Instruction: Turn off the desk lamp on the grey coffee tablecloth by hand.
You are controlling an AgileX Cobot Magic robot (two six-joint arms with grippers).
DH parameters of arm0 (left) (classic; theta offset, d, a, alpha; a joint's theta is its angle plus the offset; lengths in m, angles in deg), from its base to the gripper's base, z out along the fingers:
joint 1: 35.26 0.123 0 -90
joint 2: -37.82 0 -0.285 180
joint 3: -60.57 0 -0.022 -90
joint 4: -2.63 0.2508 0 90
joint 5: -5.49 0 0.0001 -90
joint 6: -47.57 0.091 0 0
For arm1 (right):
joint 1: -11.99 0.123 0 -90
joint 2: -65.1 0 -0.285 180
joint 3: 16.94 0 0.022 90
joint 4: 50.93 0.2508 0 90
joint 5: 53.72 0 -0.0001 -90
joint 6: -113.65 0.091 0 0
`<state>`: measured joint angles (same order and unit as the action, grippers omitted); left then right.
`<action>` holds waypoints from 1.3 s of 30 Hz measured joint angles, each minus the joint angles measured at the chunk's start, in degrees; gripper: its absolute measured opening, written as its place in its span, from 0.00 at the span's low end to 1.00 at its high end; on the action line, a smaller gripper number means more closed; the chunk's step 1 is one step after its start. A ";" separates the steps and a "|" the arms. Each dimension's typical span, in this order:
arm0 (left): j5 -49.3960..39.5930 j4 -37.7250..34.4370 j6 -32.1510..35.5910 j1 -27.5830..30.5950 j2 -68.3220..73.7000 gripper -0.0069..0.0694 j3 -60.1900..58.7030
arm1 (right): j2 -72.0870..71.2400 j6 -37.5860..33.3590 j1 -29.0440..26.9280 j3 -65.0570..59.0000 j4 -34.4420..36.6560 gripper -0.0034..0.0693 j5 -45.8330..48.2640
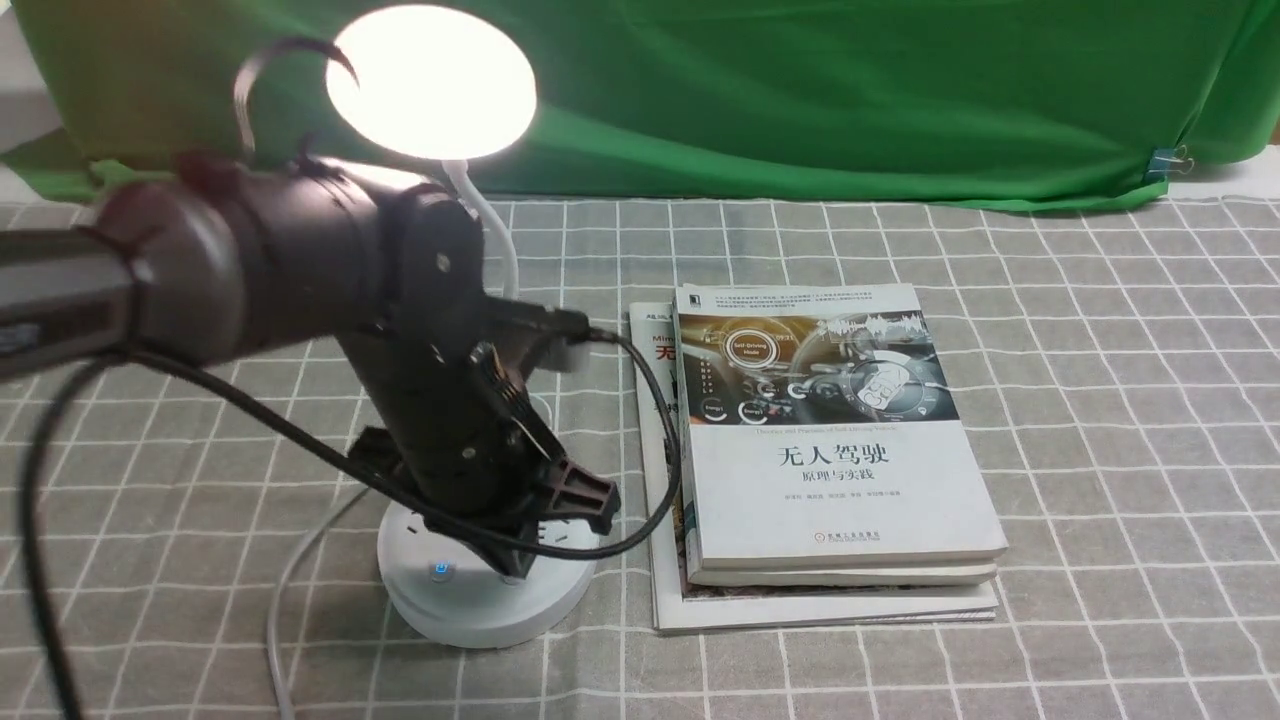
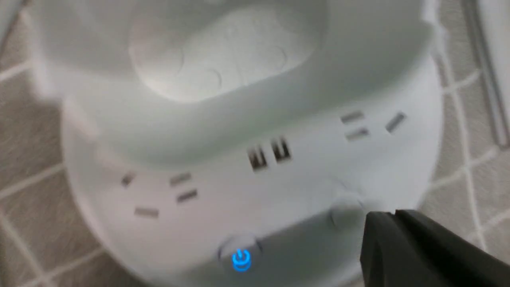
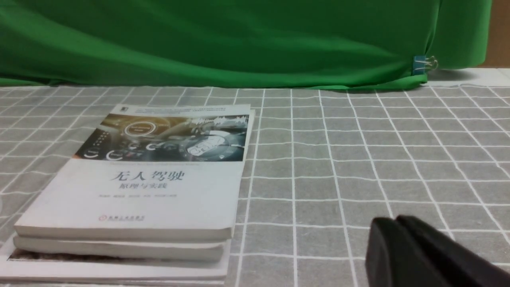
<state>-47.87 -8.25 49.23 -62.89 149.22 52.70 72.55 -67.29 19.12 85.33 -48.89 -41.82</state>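
1. Desk lamp (image 1: 430, 80): it stands on the grey coffee tablecloth (image 1: 1100, 400) that covers the desk, in the left half of the front view. The disc head glows brightly at upper left. The round base (image 1: 480, 610) sits at lower centre-left. The lamp is lit, so the switch-off is not yet done.
2. Left hand (image 1: 520, 545): it is lowered over the base and points down at its top face. The fingers are pressed together with nothing between them.
3. Buttons, left wrist view: the closed tip lies just beside the unlit button (image 2: 344, 215) at lower right. Blur hides whether it touches. The blue-lit power button (image 2: 241, 259) at lower centre is clear of the tip.
4. Right hand (image 3: 392, 233): it is absent from the front view. In the right wrist view it sits at lower right, fingers together and empty, over bare cloth and well apart from the stack of books (image 1: 830, 450).
5. Step in hand: judged as the final approach to a button press with the left hand.
6. Next move: a short, straight push of the closed tip onto the button, then release.
   - The pictures do not show which button governs the light.
   - The tip is lined up with the unlit one.
   - Success would be read from the head going dark.
7. Cautions: the black cable (image 1: 650, 420) loops beside the base, and the books lie just beside it. A sideways push could probably slide the base.
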 joint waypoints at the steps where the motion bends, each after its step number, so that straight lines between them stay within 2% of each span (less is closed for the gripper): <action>1: 0.28 0.00 0.00 0.00 0.96 0.10 0.00 | 0.00 0.00 0.00 0.00 0.00 0.10 0.00; 10: -0.72 -0.41 0.65 0.23 0.91 0.10 0.26 | 0.00 0.00 0.00 0.00 0.00 0.10 0.00; 17: 0.27 -0.85 0.21 0.35 -11.39 0.10 -5.09 | 0.00 0.00 0.00 0.00 0.00 0.10 0.00; 24: 15.32 -2.57 0.45 1.86 -30.81 0.10 -22.95 | 0.00 0.00 0.00 0.00 0.00 0.10 0.00; 28: 30.86 -2.74 0.45 1.86 -43.33 0.10 -36.04 | 0.00 0.00 0.00 0.00 0.00 0.10 0.00; 29: 30.86 -2.74 0.45 1.86 -43.80 0.10 -36.58 | 0.00 0.00 0.00 0.00 0.00 0.10 0.00; 32: 41.95 -2.39 0.45 1.86 -51.35 0.11 -45.40 | 0.00 0.00 0.00 0.00 0.00 0.10 0.00; 39: 55.11 -0.79 0.47 1.86 -57.76 0.11 -55.16 | 0.00 0.00 0.00 0.00 0.00 0.10 0.00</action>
<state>7.24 -9.03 49.69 -61.03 91.46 -2.46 72.55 -67.29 19.12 85.33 -48.89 -41.82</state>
